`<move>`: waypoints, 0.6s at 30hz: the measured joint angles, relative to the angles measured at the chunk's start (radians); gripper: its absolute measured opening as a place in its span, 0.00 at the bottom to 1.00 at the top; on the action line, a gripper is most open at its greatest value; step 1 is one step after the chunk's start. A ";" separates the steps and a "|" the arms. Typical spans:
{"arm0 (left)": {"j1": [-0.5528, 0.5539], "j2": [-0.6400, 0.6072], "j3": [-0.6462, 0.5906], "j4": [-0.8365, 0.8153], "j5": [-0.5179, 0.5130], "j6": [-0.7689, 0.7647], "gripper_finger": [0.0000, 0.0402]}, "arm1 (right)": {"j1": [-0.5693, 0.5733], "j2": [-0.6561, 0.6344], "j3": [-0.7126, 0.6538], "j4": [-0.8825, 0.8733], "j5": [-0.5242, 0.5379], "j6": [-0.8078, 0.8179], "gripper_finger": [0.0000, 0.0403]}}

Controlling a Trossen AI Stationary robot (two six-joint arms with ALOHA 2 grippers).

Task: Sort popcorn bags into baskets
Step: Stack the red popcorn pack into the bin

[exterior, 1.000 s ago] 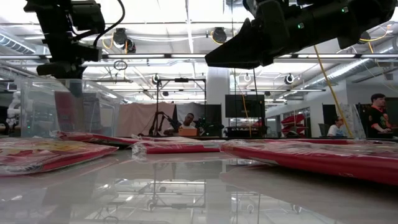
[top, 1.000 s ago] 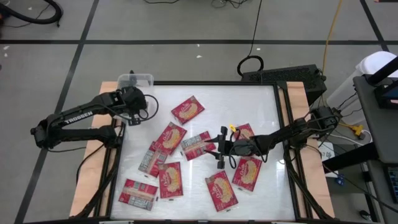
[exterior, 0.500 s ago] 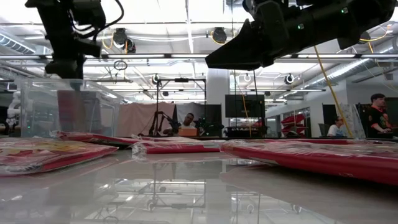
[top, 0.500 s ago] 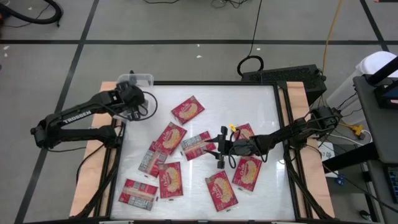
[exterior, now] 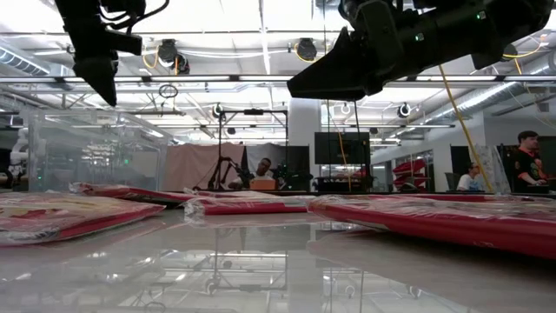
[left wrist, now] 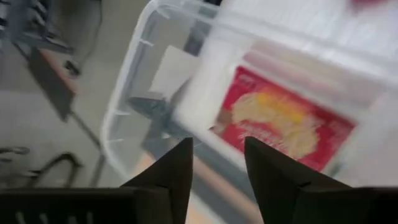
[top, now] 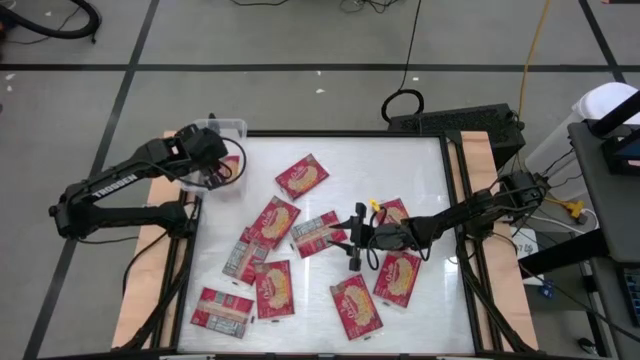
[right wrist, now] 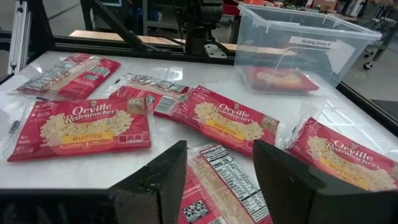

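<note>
Several red popcorn bags lie flat on the white table (top: 420, 160), among them one at the far side (top: 302, 176) and one showing its grey-white panel (top: 320, 233). The clear basket (top: 225, 128) stands at the far left corner, and one bag (left wrist: 280, 121) lies flat on its floor. My left gripper (left wrist: 217, 146) hangs open and empty above the basket (exterior: 95, 148), fingers pointing down. My right gripper (top: 352, 240) hovers open and empty over the middle of the table, just right of the grey-panel bag (right wrist: 224, 186).
More bags (top: 398, 277) lie at the near left (top: 222, 310), near middle (top: 356, 305) and under the right arm. The table has a raised dark frame (top: 455, 200). Bare table shows along the far right. People sit in the room behind (exterior: 526, 161).
My left gripper has risen out of the basket and shifted slightly toward the far left corner. The bag that hung upright below its fingers inside the basket has been let go and now lies flat on the basket floor. My right arm has kept still.
</note>
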 joint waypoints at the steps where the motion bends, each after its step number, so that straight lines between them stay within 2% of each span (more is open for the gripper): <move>1: 0.000 0.000 0.000 0.005 0.019 -0.036 0.34 | 0.000 0.000 0.000 0.000 0.000 0.006 0.44; 7: -0.039 -0.024 -0.004 0.077 0.138 -0.238 0.27 | -0.013 0.000 0.000 -0.002 0.048 0.044 0.44; 11: -0.147 -0.076 -0.067 0.279 0.215 -0.190 0.23 | -0.056 0.000 0.000 -0.002 0.057 0.058 0.44; 15: -0.252 -0.112 -0.177 0.492 0.248 -0.143 0.21 | -0.103 0.000 0.028 -0.051 0.049 0.074 0.44; 18: -0.333 -0.108 -0.236 0.593 0.250 -0.215 0.20 | -0.146 0.000 0.083 -0.164 0.000 0.092 0.44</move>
